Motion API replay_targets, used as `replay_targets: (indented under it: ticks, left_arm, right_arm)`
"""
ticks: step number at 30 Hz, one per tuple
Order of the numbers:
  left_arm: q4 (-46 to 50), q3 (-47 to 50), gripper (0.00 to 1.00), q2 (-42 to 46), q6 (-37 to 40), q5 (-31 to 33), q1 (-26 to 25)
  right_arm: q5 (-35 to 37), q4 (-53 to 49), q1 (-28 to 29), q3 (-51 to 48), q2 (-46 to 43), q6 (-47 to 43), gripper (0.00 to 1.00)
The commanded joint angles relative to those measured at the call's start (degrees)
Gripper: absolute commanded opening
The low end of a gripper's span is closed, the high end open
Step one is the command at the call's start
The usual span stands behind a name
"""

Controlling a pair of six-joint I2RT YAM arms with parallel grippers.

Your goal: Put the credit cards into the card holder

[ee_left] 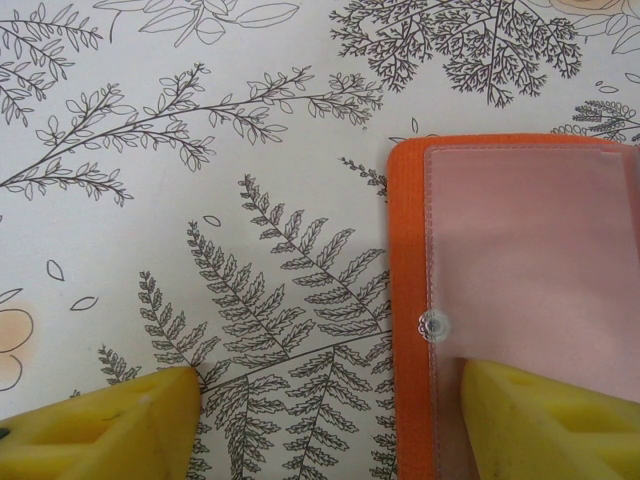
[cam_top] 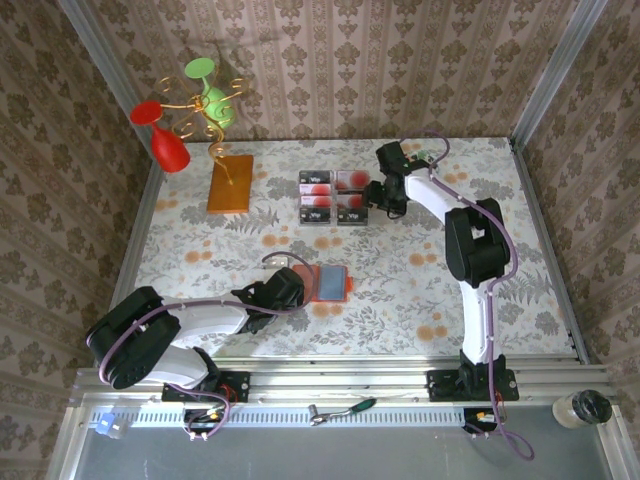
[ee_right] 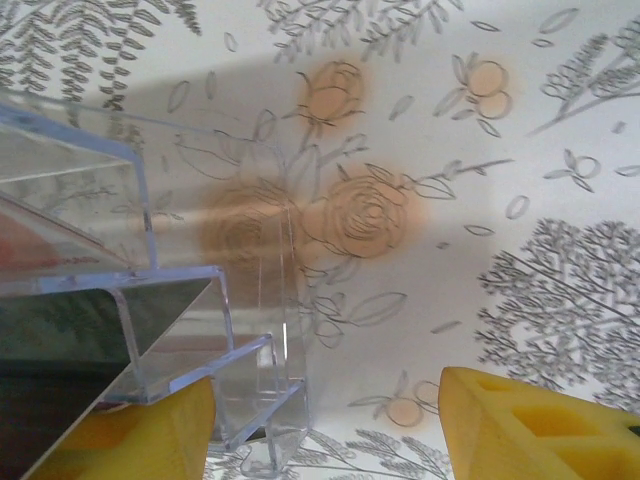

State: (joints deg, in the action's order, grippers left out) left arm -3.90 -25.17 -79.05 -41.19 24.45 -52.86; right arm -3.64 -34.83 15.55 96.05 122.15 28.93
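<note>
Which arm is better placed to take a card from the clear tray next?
Right: the right gripper, open, sits at the clear tray beside the credit cards; the left gripper, also open, straddles an edge of the card holder.

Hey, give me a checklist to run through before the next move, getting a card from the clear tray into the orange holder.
1. Card holder lying open, inside facing up: ok.
2. Left hand open, one finger over the holder's edge, the other over the table: ok.
3. Right hand open beside the clear tray corner: ok.
4. Credit cards sitting in the tray compartments: ok.
5. A card gripped for the transfer: not ok, neither hand holds one.
6. Right hand lined up on a single card: cannot tell.
</note>
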Motion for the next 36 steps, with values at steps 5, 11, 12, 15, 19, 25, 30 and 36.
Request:
replay_targets:
  ticks: [5, 11, 12, 15, 19, 25, 30, 36]
  left_arm:
    - [0.9, -0.6, 0.71, 0.4, -0.6, 0.4, -0.6]
    - [0.5, -0.6, 0.71, 0.3, -0.6, 0.3, -0.7]
    - [0.5, -0.6, 0.71, 0.3, -0.5, 0.3, -0.7]
    - [0.3, -0.5, 0.71, 0.2, -0.5, 0.3, -0.7]
    - [-0.4, -0.2, 0.71, 0.2, -0.4, 0.3, -0.7]
    - [-0.9, -0.1, 0.71, -0.1, -0.5, 0.3, -0.7]
    - [-0.4, -0.3, 0.71, 0.0, -0.3, 0.3, -0.7]
    - [0.3, -0.6, 0.71, 0.2, -0.4, 0.5, -0.7]
  right_arm:
    - [4.0, -1.6, -1.0, -8.4, -4.7, 0.7, 0.62]
    - [4.6, 0.3, -1.4, -16.0, -9.5, 1.6, 0.62]
    - [4.7, 0.4, -1.5, -17.0, -10.1, 1.8, 0.62]
    - [4.8, 1.2, -1.4, -20.7, -12.6, 2.4, 0.62]
    - [4.5, 3.1, -1.5, -26.8, -16.8, 3.5, 0.62]
    - [2.4, 5.6, -1.4, -34.4, -23.7, 4.1, 0.62]
    - [0.5, 4.3, -1.1, -35.0, -31.2, 2.5, 0.62]
    - [0.0, 0.1, 0.3, -32.0, -36.7, -0.4, 0.62]
